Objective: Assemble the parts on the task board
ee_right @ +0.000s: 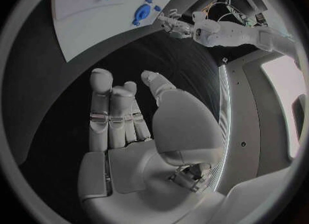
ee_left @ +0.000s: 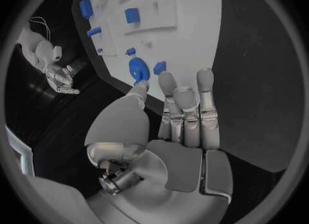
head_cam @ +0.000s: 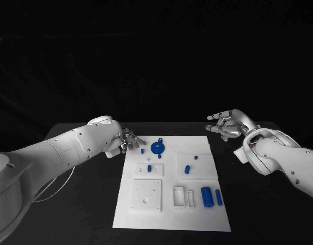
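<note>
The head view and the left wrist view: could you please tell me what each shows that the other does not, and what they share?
Head view alone: the whole task board with both blue cylinders at its near right, and both arms. Left wrist view alone: the left hand from behind, palm empty, fingers extended side by side beside the board's edge. Both: the round blue disc part and the right hand, holding nothing.

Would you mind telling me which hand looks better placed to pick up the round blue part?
Probably the left hand: it hovers open beside the round blue part. The right hand is off the task board.
</note>
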Robot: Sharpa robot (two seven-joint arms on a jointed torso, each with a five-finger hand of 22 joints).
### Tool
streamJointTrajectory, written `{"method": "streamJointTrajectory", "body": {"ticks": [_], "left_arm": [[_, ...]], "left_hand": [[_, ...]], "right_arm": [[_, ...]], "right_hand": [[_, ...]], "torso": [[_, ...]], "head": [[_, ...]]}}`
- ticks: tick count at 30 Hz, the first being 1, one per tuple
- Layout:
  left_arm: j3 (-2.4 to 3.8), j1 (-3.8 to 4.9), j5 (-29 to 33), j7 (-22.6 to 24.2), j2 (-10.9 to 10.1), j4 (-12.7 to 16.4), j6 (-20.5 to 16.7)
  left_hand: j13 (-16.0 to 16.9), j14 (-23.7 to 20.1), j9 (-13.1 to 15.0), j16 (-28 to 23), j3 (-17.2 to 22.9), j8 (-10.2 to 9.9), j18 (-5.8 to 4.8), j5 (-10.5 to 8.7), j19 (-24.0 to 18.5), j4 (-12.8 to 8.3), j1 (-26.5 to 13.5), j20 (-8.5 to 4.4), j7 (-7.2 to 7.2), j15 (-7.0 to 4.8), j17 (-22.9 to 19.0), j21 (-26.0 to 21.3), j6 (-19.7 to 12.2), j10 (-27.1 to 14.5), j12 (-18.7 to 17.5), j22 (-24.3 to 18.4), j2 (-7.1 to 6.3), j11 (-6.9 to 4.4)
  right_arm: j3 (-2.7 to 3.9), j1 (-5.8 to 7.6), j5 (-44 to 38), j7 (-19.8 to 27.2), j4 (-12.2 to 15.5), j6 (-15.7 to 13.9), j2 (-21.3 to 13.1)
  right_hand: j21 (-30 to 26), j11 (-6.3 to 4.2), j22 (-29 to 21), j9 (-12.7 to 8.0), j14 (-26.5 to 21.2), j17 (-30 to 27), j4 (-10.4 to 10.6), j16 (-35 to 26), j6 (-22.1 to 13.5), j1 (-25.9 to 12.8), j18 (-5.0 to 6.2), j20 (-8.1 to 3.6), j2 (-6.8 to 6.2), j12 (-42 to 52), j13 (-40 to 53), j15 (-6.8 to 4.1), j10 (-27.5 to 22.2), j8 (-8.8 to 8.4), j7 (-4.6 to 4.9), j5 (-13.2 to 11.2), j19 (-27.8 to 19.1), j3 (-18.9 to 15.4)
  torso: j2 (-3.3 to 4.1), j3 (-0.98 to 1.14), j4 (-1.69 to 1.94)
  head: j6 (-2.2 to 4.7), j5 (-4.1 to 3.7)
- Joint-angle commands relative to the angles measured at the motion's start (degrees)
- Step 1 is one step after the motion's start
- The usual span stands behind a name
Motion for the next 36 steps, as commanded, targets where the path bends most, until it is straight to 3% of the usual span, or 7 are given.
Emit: {"method": "streamJointTrajectory", "body": {"ticks": [1, 3, 12, 19, 25, 31, 36], "left_arm": [[-0.04, -0.11, -2.3, 1.1, 0.3, -0.5, 2.3], [-0.07, -0.16, -2.3, 1.1, 0.4, -0.7, 3.0], [-0.25, -0.31, -2.4, 0.7, 0.7, -1.1, 5.0], [-0.44, -0.6, -2.4, 0.7, 1.1, -1.6, 5.2], [-0.51, -0.7, -2.0, 0.8, 1.3, -1.7, 5.3], [-0.53, -0.75, -1.7, 0.5, 1.5, -1.8, 4.8], [-0.53, -0.77, -1.7, 0.5, 1.6, -1.8, 4.5]], "left_hand": [[-0.1, -0.4, -0.5, 0.2, 0.0, -0.9, -1.0, -0.36, 0.3, 0.4, 0.0, 0.14, 0.23, 0.14, -0.1, -0.3, 0.2, -0.5, 0.3, 1.0, -0.56, 0.12], [-0.1, -0.4, -0.6, 0.2, -0.1, -1.1, -0.99, -0.66, 0.3, 0.6, -0.2, 0.16, 0.25, 0.15, -0.2, -0.4, 0.2, -0.6, 0.3, 1.0, -0.83, 0.16], [-0.3, -0.7, -1.5, 0.3, 1.1, -2.6, -0.9, -5.76, 0.1, 4.0, -0.2, 0.31, 0.51, 0.31, -0.5, -0.5, 0.5, -0.9, 0.2, 1.0, -2.42, 0.37], [-0.5, -0.8, -2.0, 0.2, 1.2, -3.2, -0.87, -6.37, 0.1, 4.6, -0.2, 0.38, 0.65, 0.38, -0.7, -0.6, 0.4, -1.0, 0.1, 1.0, -2.55, 0.46], [-0.6, -0.8, -4.9, 0.2, 1.3, -4.8, -0.77, -6.65, 0.1, 5.1, -0.1, 0.47, 0.89, 0.47, -0.9, -0.6, 0.9, -0.9, 0.1, 1.0, -2.55, 0.58], [-0.6, -0.8, -5.6, 0.3, 1.3, -4.9, -0.75, -6.84, 0.2, 5.3, -0.2, 0.49, 0.94, 0.5, -0.9, -0.6, 1.0, -1.0, 0.1, 1.0, -2.68, 0.6], [-0.6, -0.8, -5.9, 0.3, 1.3, -5.0, -0.74, -6.85, 0.2, 5.2, -0.1, 0.5, 0.96, 0.5, -1.0, -0.6, 1.0, -0.9, 0.1, 1.0, -2.36, 0.61]], "right_arm": [[0.03, 0.0, -0.1, 0.4, 0.1, -0.1, 0.0], [0.03, 0.0, -0.1, 0.4, 0.2, -0.1, 0.0], [0.04, 0.0, -0.1, 0.4, 0.2, -0.2, 0.2], [0.04, 0.0, -0.1, 0.3, 0.1, -0.2, 0.2], [0.04, 0.0, -0.1, 0.2, 0.0, -0.2, 0.3], [0.04, 0.0, -0.1, 0.2, -0.1, -0.2, 0.4], [0.04, 0.0, -0.2, 0.1, -0.1, -0.1, 0.4]], "right_hand": [[0.4, -0.34, 0.0, 0.0, 0.2, 0.1, 0.2, 0.3, 0.3, -0.6, 0.72, -0.27, -0.08, 0.3, 0.1, -0.18, -0.2, -0.19, -0.09, 0.4, 2.4, 0.0], [0.4, -0.34, 0.0, 0.0, 0.2, 0.1, 0.2, 0.3, 0.3, -0.6, 0.72, -0.27, -0.08, 0.3, 0.1, -0.18, -0.2, -0.19, -0.09, 0.4, 2.4, 0.0], [0.4, -0.34, 0.0, 0.0, 0.2, 0.1, 0.2, 0.3, 0.3, -0.6, 0.72, -0.27, -0.08, 0.3, 0.1, -0.18, -0.2, -0.19, -0.09, 0.4, 2.4, 0.0], [0.4, -0.34, 0.0, 0.0, 0.2, 0.1, 0.4, 0.3, 0.0, -0.5, 0.75, -0.28, -0.04, 0.2, 0.0, -0.19, -0.1, -0.21, -0.08, 0.5, 2.4, -0.2], [0.5, -0.35, 0.0, 0.0, 0.3, 0.1, 0.4, 0.4, 0.0, -0.4, 0.74, -0.27, 0.0, 0.2, 0.0, -0.18, -0.1, -0.21, -0.07, 0.5, 2.4, -0.2], [0.5, -0.35, 0.0, 0.0, 0.3, 0.2, 0.3, 0.4, 0.0, -0.3, 0.74, -0.28, -0.09, 0.2, 0.0, -0.19, -0.1, -0.21, -0.07, 0.4, 2.4, -0.1], [0.5, -0.35, 0.0, 0.0, 0.3, 0.2, 0.3, 0.4, 0.0, -0.3, 0.74, -0.28, -0.09, 0.2, 0.0, -0.19, -0.1, -0.21, -0.07, 0.4, 2.4, -0.1]], "torso": [[0.03, -0.03, -0.12], [-0.04, 0.01, -0.09], [0.03, -0.03, 0.13], [0.05, -0.08, 0.13], [0.0, -0.02, 0.08], [-0.04, -0.16, 0.16], [0.03, -0.01, 0.12]], "head": [[-0.07, -0.16], [-0.21, -0.2], [-0.22, -0.28], [-0.29, -0.32], [-0.37, -0.44], [-0.36, -0.84], [-0.41, -0.7]]}}
